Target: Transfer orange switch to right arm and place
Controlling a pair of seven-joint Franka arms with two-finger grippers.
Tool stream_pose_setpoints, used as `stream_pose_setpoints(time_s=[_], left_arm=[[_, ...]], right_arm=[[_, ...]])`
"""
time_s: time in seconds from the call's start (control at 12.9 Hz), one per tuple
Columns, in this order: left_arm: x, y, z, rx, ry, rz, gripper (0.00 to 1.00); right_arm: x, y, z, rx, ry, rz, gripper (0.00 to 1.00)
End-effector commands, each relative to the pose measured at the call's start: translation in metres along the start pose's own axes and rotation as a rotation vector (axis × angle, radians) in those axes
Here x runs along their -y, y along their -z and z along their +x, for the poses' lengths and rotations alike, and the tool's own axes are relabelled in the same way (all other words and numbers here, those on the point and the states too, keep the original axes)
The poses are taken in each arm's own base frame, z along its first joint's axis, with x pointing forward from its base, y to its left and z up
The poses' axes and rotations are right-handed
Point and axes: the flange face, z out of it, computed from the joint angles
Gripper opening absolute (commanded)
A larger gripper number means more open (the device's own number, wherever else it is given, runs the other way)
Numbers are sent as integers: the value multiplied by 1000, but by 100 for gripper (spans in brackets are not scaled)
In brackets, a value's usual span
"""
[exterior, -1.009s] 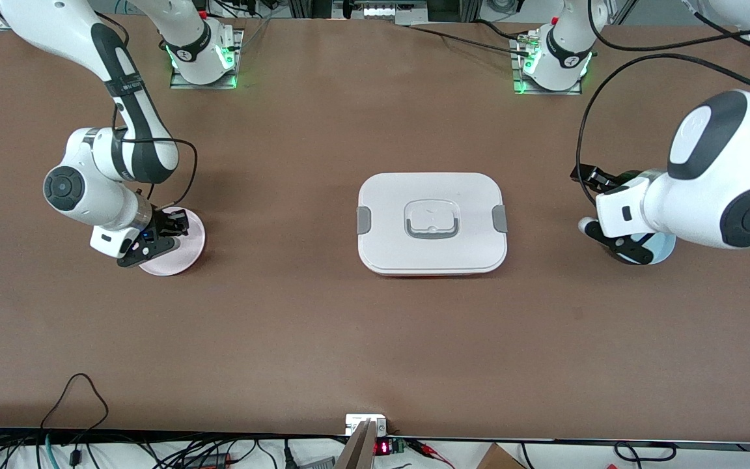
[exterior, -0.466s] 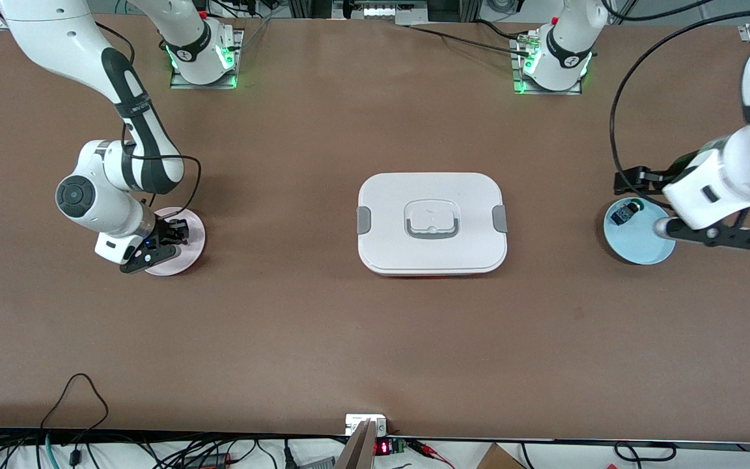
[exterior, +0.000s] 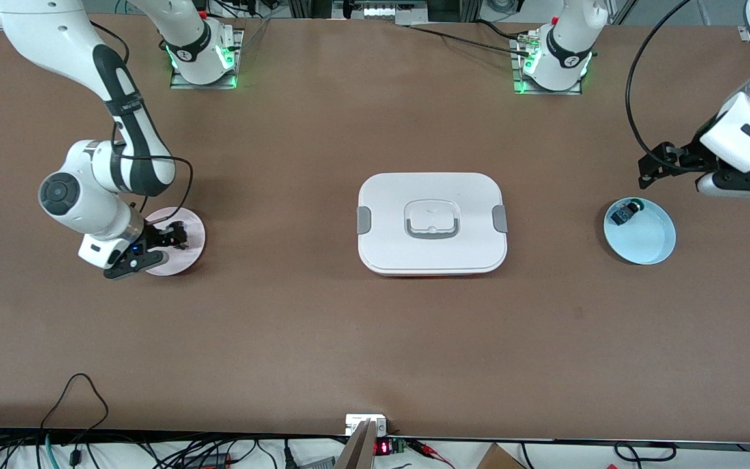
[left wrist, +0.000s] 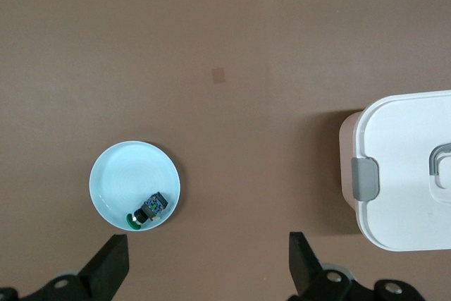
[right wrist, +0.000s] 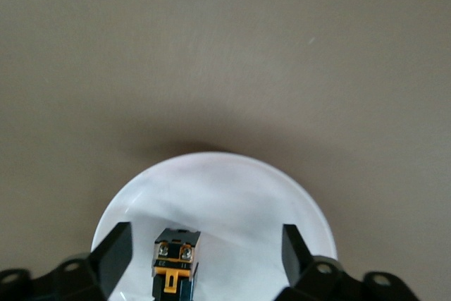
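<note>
The orange switch point(right wrist: 175, 264), black with an orange tab, lies on the pink plate point(right wrist: 239, 195) at the right arm's end of the table. My right gripper point(right wrist: 204, 255) is open low over this plate point(exterior: 191, 253), one finger on each side of the switch and not touching it; in the front view the gripper point(exterior: 175, 236) covers the switch. My left gripper point(exterior: 653, 168) is open and empty, up in the air beside the light-blue plate point(exterior: 642, 241); in its wrist view the gripper point(left wrist: 204, 273) is over bare table.
A dark-and-blue part with a green tip point(exterior: 625, 212) lies in the light-blue plate; it also shows in the left wrist view point(left wrist: 148, 209). A closed white box with a grey handle point(exterior: 431, 222) stands mid-table. Brown table surface lies all around.
My left arm has risen off the light-blue plate and drawn back toward its end of the table, gripper empty. My right gripper has shifted slightly over the pink plate.
</note>
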Motion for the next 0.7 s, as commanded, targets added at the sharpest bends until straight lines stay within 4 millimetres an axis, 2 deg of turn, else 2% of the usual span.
stream_pose_setpoints(time_s=[0.0,0.23,0.39,0.54,0.62], left_arm=[[-8,-2,-1,31,14,-4,100],[-8,-1,-1,36,12,-2,100],[-11,-1,0,36,8,-2,100],[-11,-2,-1,39,10,-3,100],[-11,-2,-1,39,8,-2,100]], right_arm=[[9,77,1,-15,-3,38,100],[16,171,-5,24,0,85,100],[27,228,0,69,13,103,100],[31,276,1,108,-24,100,100],[35,293,-1,130,-24,87,100]])
